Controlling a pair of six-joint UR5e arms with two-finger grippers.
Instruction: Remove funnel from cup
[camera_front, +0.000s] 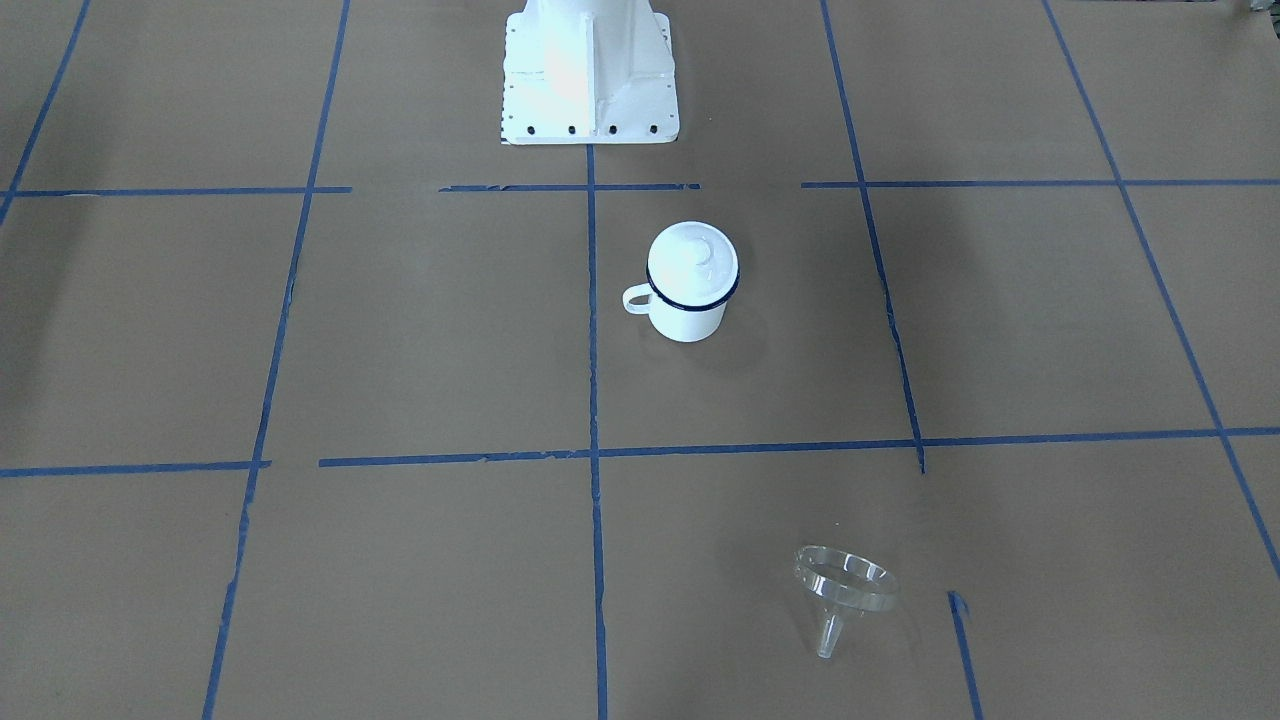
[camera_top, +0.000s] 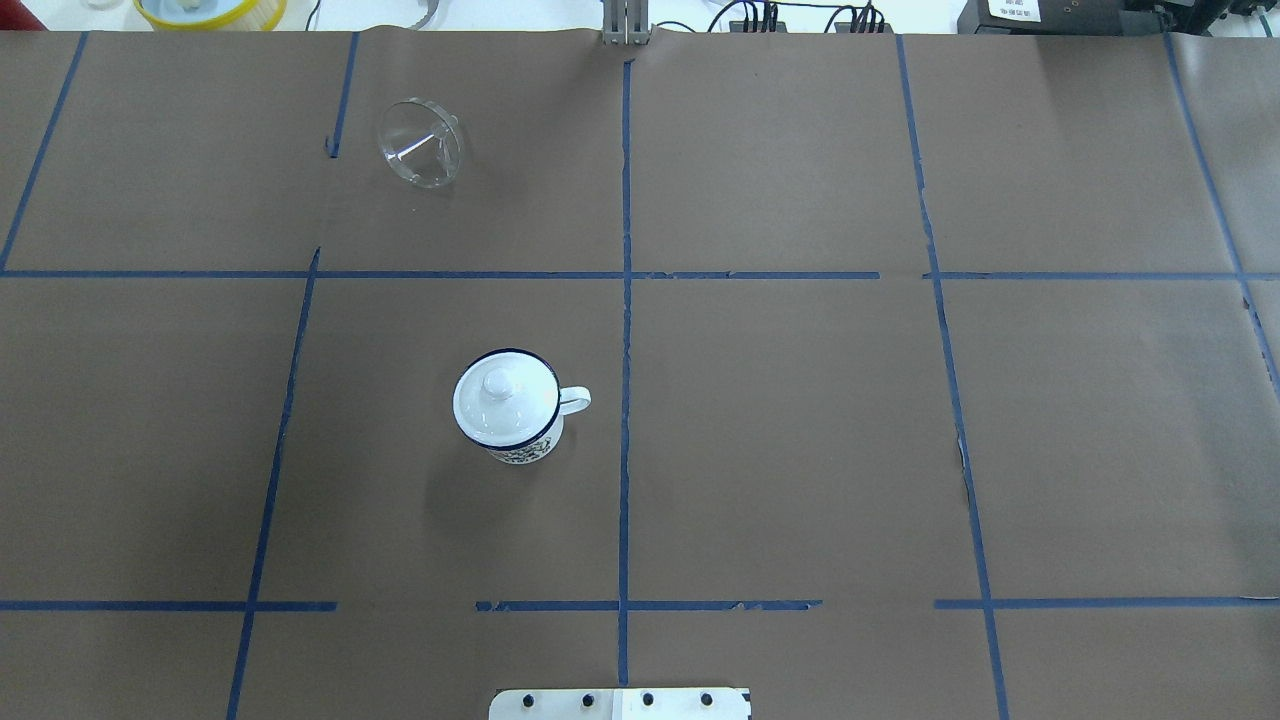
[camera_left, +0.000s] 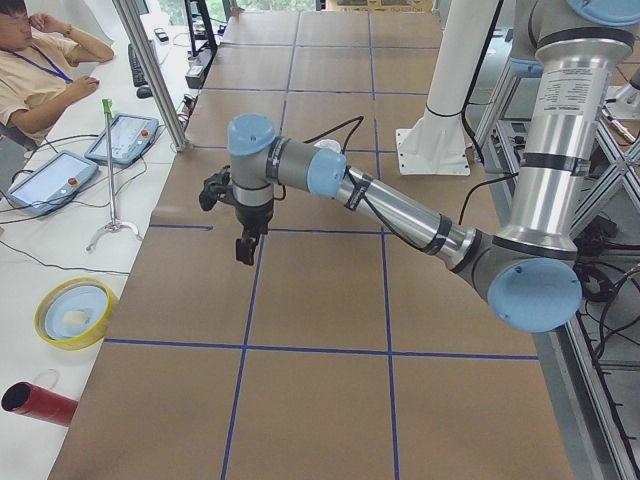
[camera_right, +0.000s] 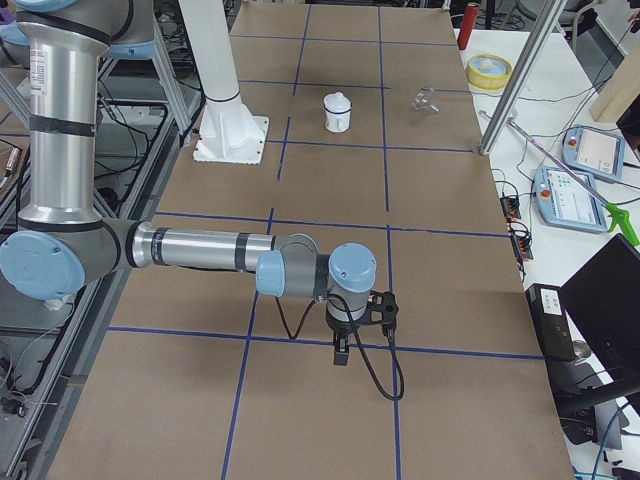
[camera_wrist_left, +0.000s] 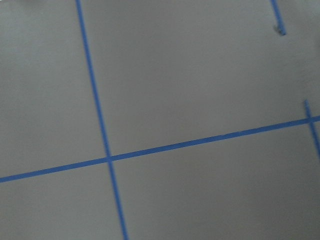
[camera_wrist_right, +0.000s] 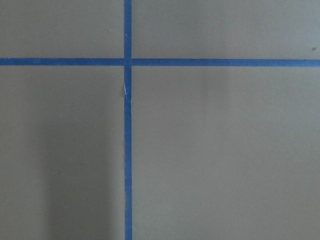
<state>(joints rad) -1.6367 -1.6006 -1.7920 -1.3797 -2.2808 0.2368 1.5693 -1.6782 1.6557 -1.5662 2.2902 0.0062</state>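
Note:
The clear funnel (camera_front: 843, 590) lies tilted on its side on the brown table, apart from the cup, near the top edge, left of the middle, in the overhead view (camera_top: 420, 143). The cup (camera_front: 688, 312), a white mug with a dark blue rim, stands upright near the table's middle (camera_top: 525, 450) with a white domed lid (camera_top: 503, 398) on it. My left gripper (camera_left: 245, 250) hangs above the table's left end, far from both. My right gripper (camera_right: 341, 352) hangs above the right end. Both show only in the side views, and both are open.
A white post stands at the table's near edge. Off the table on the operators' side are a yellow bowl (camera_left: 72, 312), a red cylinder (camera_left: 38, 403), teach pendants (camera_left: 125, 138) and a seated person (camera_left: 40, 70). Blue tape lines grid the table.

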